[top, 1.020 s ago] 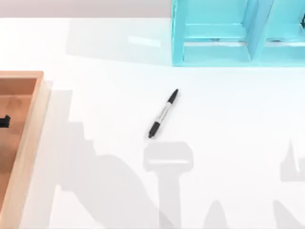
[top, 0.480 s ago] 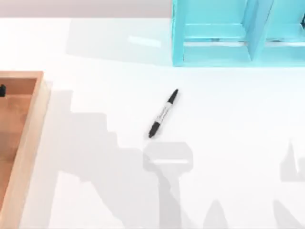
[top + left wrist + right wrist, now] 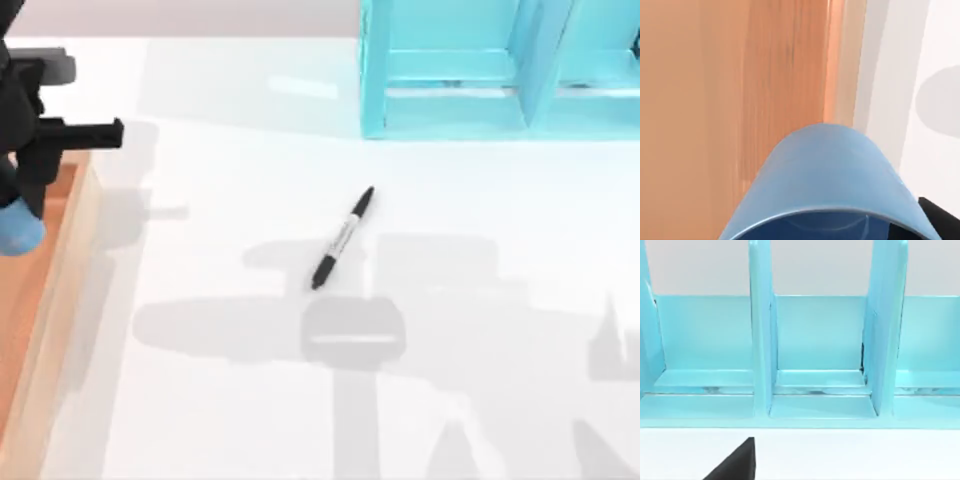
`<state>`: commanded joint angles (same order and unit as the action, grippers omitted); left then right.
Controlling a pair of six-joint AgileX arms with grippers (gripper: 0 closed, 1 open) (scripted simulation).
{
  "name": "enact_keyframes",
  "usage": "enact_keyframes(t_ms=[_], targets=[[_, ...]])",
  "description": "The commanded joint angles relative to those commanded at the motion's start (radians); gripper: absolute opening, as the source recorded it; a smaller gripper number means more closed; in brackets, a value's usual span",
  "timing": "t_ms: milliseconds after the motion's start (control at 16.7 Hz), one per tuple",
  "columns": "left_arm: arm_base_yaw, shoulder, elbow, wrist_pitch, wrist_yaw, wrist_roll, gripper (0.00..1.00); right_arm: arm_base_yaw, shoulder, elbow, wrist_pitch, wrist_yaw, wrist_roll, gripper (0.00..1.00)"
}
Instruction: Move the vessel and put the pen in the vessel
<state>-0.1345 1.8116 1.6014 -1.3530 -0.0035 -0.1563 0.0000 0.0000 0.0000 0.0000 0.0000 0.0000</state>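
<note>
The white desk is the biggest thing I have in front of me, with the turquoise shelf standing along its far edge toward the right and the wooden tray lying at its left edge. My left arm reaches in over the far end of that tray, and its left gripper points down with the blue cup at its tip; the left wrist view looks along the cup from close up, over the tray's wood floor and its rim beside the white desk. I judge the fingers are closed on the cup, one dark finger showing just beside its wall, and the cup looks lifted clear of the tray floor, though I cannot be sure of that. My right arm is parked facing the shelf's compartments. The marker pen lies flat near the middle of the desk, slanted, well apart from the cup. The cup should be light, stiff and smooth-walled, so a pinch across its rim may slip if tilted. The pen is light, rigid and prone to rolling; I would take it at the grey middle band.
</note>
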Motion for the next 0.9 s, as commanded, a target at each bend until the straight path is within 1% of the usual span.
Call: enact_keyframes(t_ms=[120, 240, 480, 660, 900], targets=[[-0.081, -0.023, 0.038, -0.072, 0.002, -0.043, 0.0, 0.0, 0.0, 0.0, 0.0, 0.0, 0.0, 1.0], [-0.124, -0.042, 0.063, -0.111, 0.001, -0.07, 0.0, 0.0, 0.0, 0.0, 0.0, 0.0, 0.0, 1.0], [-0.13, -0.045, 0.068, -0.116, 0.001, -0.074, 0.0, 0.0, 0.0, 0.0, 0.0, 0.0, 0.0, 1.0], [-0.139, -0.024, 0.063, -0.097, -0.002, -0.089, 0.0, 0.0, 0.0, 0.0, 0.0, 0.0, 0.0, 1.0], [-0.246, 0.08, 0.058, 0.017, -0.03, -0.198, 0.0, 0.0, 0.0, 0.0, 0.0, 0.0, 0.0, 1.0]])
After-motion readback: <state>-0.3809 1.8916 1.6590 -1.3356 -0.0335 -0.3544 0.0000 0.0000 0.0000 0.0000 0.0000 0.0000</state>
